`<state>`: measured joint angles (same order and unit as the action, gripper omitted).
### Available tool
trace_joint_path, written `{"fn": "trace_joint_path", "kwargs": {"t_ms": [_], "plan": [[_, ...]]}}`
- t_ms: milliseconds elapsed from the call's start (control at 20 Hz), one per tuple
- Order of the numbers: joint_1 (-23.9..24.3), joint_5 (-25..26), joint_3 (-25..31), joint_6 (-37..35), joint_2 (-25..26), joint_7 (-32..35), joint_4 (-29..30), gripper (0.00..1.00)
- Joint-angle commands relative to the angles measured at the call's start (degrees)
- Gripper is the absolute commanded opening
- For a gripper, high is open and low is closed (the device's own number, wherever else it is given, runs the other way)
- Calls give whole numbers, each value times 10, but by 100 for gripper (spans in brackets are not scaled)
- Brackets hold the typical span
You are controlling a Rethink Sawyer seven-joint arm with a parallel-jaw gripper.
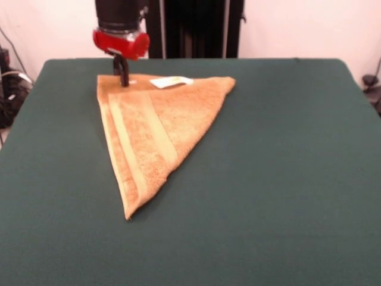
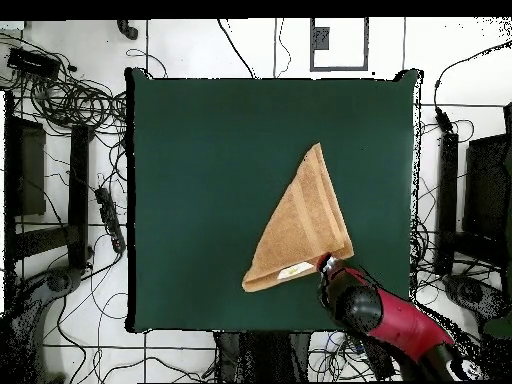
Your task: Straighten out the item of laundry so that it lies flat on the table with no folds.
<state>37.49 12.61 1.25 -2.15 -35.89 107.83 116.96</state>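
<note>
The tan-orange towel [image 1: 158, 128] lies on the dark green table [image 1: 286, 167], folded over into a triangle. Its long point reaches toward the near side in the front view, and its smoother woven bands run along the left edge. A small white tag [image 1: 171, 82] shows on its far edge. My gripper [image 1: 122, 80] comes down from above onto the towel's far left corner, with its black fingers touching the cloth there. In the overhead view the towel [image 2: 300, 228] lies right of the table's middle, with the gripper [image 2: 325, 263] at its lower right corner.
Cables and dark equipment [image 2: 70, 150] lie on the floor round the table. The robot's black pedestal [image 1: 196, 27] stands behind the table's far edge. The red and black arm [image 2: 385, 318] reaches in over the table's bottom right edge in the overhead view.
</note>
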Motion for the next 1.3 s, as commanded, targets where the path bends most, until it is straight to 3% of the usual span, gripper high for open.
{"fn": "trace_joint_path", "kwargs": {"t_ms": [50,250,300,900,1300], "plan": [[17,27,47,-50,-16,32,53,0],[23,34,50,-36,4,40,56,0],[24,37,51,-31,4,47,59,100],[7,31,48,-1,5,69,67,100],[-69,-2,20,-32,-34,79,22,100]]}}
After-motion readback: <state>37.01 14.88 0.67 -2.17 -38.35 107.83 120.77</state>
